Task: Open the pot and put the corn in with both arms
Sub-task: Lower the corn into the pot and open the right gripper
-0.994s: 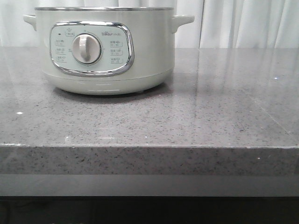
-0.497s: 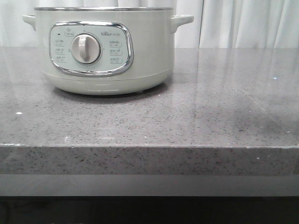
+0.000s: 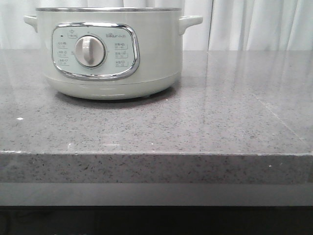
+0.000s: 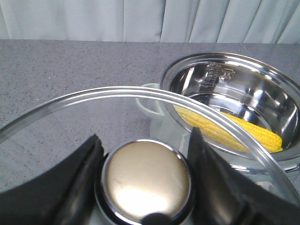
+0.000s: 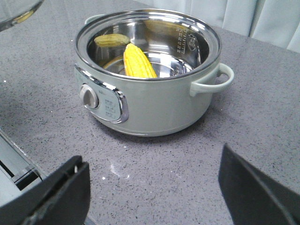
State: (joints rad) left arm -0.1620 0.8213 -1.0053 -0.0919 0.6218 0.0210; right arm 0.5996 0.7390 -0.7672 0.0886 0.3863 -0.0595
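Observation:
The pale cream-green pot (image 3: 107, 54) stands uncovered at the back left of the counter, and neither gripper shows in the front view. The yellow corn (image 5: 138, 61) lies inside its steel bowl, also seen as the corn (image 4: 229, 126) in the left wrist view. My left gripper (image 4: 145, 140) is shut on the shiny round knob (image 4: 146, 180) of the glass lid (image 4: 70, 126), held beside the pot (image 4: 154, 101) and clear of its rim. My right gripper (image 5: 152, 157) hangs open and empty over bare counter in front of the pot (image 5: 154, 108).
The grey speckled counter (image 3: 195, 127) runs to a front edge (image 3: 156, 154) near the camera. White curtains (image 3: 254, 24) hang behind. An edge of the glass lid (image 5: 18, 11) shows in the right wrist view. A yellow reflection (image 5: 111, 40) shows on the bowl's steel wall.
In the front view the pot has not moved since a second ago. A faint shadow on the right of the counter has gone.

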